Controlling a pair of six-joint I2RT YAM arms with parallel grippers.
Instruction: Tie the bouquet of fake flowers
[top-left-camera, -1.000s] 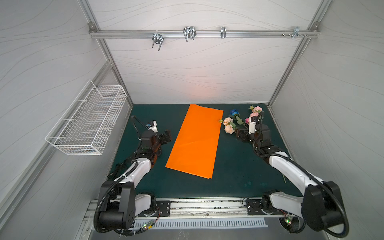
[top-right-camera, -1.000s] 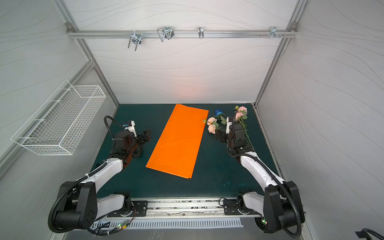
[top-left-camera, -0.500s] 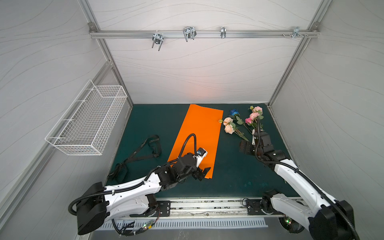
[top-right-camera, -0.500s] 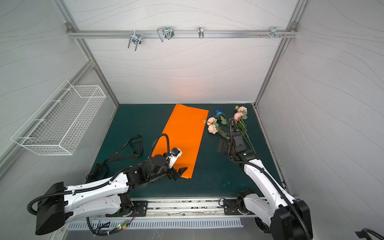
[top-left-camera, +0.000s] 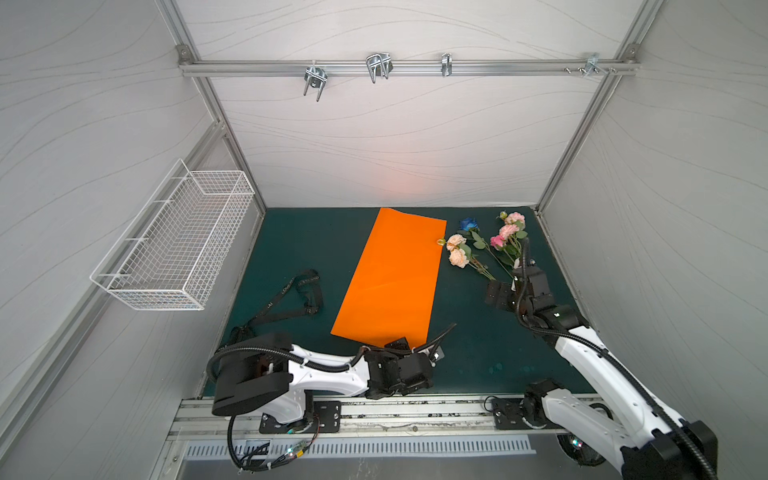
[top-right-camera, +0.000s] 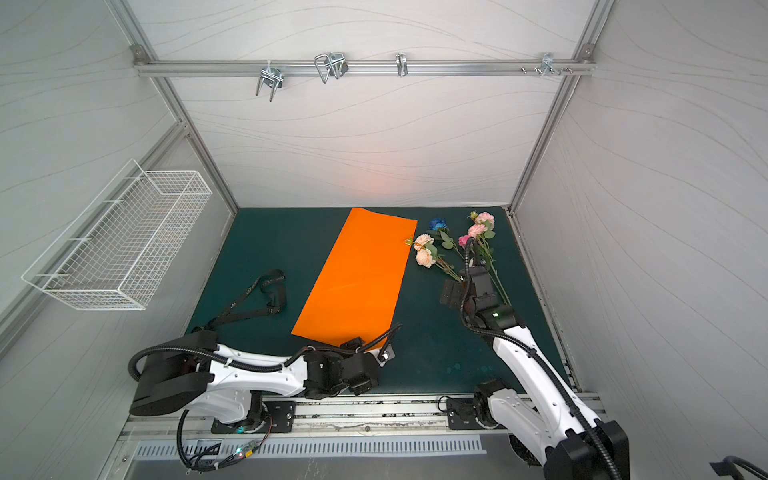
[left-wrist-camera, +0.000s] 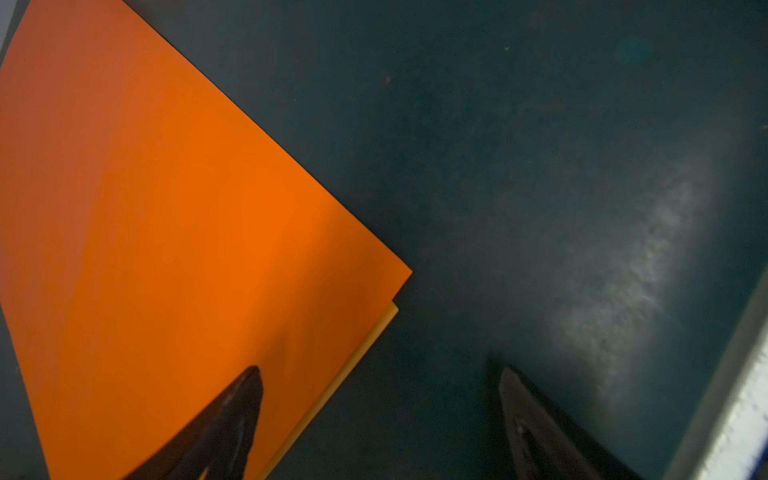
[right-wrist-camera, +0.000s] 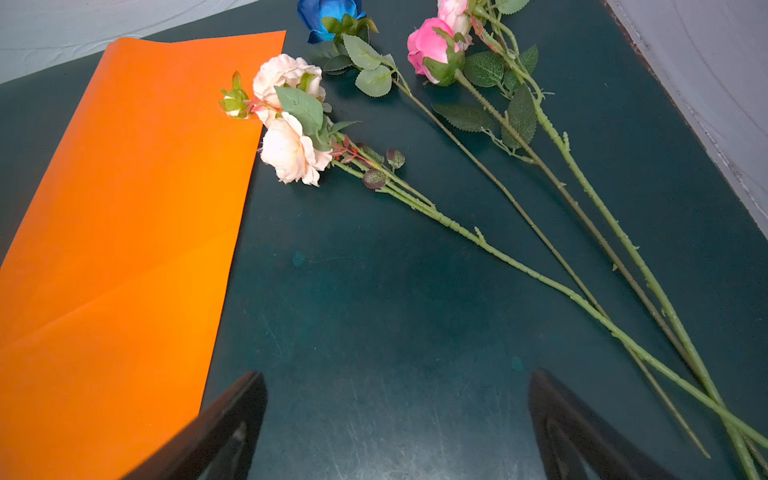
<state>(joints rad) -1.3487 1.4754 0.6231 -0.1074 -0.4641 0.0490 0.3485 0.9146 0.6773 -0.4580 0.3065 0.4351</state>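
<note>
Bouquet of fake flowers (right-wrist-camera: 291, 153): likely light, springy stems lying unbundled ahead of right fingers (right-wrist-camera: 232, 428), spread wide, empty; grasp bare lower stems. Left fingers (left-wrist-camera: 224, 424) likewise wide, empty.

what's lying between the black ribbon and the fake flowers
The orange wrapping paper lies between the black ribbon and the bouquet of fake flowers; both top views show it.

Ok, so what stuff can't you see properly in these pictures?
- Words on the black ribbon: too small to read in both top views.
- Stem ends of the bouquet of fake flowers: cut off by the right wrist view's edge; the right arm covers some in a top view.
- Whether the left tool touches the orange paper: its tips look dark and blurry in the left wrist view.
</note>
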